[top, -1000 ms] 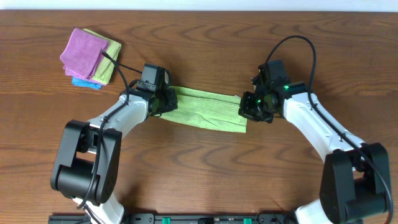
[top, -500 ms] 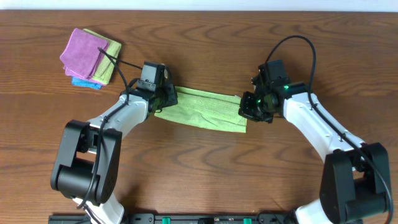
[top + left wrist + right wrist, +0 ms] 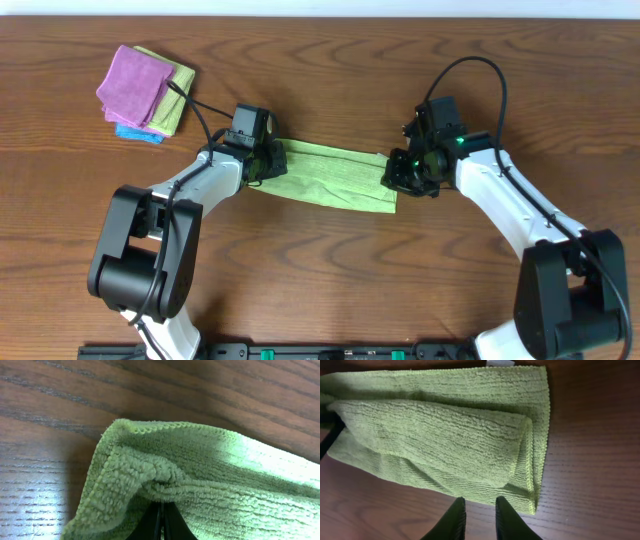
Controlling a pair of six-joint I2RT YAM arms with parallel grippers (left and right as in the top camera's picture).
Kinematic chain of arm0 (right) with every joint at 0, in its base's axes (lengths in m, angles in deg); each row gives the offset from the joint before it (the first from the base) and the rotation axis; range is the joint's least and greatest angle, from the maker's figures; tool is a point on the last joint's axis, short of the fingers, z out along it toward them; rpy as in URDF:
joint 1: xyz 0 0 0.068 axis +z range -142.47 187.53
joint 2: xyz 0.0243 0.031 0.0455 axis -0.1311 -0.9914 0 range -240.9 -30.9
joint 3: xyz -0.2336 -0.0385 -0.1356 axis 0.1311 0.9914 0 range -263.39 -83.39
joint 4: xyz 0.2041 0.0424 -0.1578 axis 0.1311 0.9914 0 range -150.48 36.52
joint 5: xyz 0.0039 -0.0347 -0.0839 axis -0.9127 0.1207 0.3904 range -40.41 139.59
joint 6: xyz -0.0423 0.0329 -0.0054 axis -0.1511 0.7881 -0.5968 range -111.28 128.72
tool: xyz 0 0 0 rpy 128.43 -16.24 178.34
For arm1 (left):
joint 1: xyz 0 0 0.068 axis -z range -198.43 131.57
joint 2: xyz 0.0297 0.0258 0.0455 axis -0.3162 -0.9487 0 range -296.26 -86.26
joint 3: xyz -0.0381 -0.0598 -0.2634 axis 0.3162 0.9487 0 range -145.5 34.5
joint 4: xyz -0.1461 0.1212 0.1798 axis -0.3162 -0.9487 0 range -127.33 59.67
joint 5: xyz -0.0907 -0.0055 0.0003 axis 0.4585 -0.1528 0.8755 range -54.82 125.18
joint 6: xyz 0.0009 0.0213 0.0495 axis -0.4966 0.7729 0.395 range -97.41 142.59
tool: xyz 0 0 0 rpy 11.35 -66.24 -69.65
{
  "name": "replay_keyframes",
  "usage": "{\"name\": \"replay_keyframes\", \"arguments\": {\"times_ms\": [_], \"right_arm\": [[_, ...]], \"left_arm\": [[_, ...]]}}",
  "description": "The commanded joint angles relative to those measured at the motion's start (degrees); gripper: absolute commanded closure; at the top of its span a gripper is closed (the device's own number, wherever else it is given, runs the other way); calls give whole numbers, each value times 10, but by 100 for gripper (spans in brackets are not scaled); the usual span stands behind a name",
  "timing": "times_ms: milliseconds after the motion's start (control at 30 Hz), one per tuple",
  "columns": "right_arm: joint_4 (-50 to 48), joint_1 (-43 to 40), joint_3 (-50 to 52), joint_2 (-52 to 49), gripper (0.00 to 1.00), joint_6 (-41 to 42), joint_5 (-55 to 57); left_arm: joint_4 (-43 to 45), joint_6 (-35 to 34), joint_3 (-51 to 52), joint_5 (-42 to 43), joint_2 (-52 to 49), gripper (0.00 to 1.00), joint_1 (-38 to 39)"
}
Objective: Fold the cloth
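A green cloth (image 3: 330, 177) is lying in the middle of a wooden table (image 3: 320, 270), already doubled into a long strip running left to right. The left gripper (image 3: 262, 163) is sitting at the strip's left end, and the right gripper (image 3: 398, 178) is sitting at its right end.

In the left wrist view the two fingers are meeting in a tight point with a bunch of cloth pinched between them. In the right wrist view the fingers (image 3: 454, 519) are standing apart, gripping nothing, hovering just off the near edge of the cloth's right end.

The task appears to be partway along, with the arms getting ready for another fold. The next move is probably calling for the right gripper to take hold of its end, catching all the layers, so one end can be carried over the other.

The overhead view is hiding both fingertips under the gripper bodies. The left wrist view is cutting off most of the cloth, so how many layers are being pinched is unclear.

A stack of folded cloths (image 3: 140, 88) is sitting at the far left corner, well apart.
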Motion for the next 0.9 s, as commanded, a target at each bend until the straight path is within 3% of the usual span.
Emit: {"name": "replay_keyframes", "arguments": {"times_ms": [0, 533, 867], "right_arm": [[-5, 3, -8, -4, 99, -15, 0], [-84, 47, -8, -109, 99, -14, 50], [-1, 48, -8, -138, 98, -14, 56]], "left_arm": [[-27, -4, 0, -9, -11, 94, 3], [-112, -33, 0, 23, -11, 94, 3], [-187, -48, 0, 41, -11, 94, 12]]}}
